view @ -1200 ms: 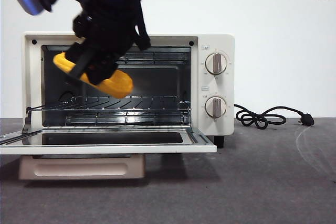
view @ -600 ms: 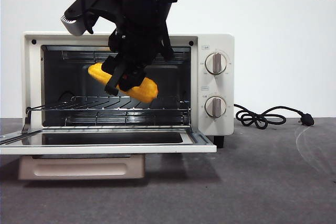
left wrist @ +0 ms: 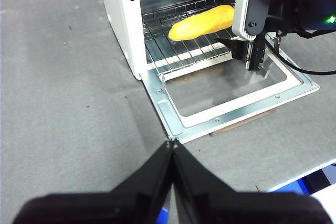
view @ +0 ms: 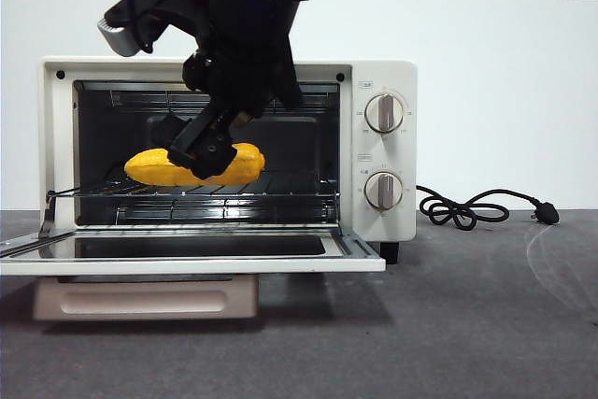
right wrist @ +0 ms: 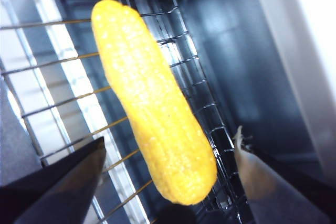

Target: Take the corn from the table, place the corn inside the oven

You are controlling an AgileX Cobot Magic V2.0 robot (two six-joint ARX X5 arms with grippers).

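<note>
corn (view: 159,166) yellow-orange, bumpy | oven (view: 397,207) cream-white | table (view: 467,324) dark grey

I see the corn (right wrist: 152,108) with a bumpy, slightly glossy skin, on a shiny metal wire rack (view: 280,189); the table (left wrist: 73,77) looks matt grey.

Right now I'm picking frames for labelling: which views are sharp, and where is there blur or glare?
Front view: sharp, evenly lit; the oven is crisp, the right gripper a dark mass before the corn. Left wrist view: clear, though the left gripper is soft. Right wrist view: the corn looks overexposed, with glare on the rack and blurry fingers.
</note>
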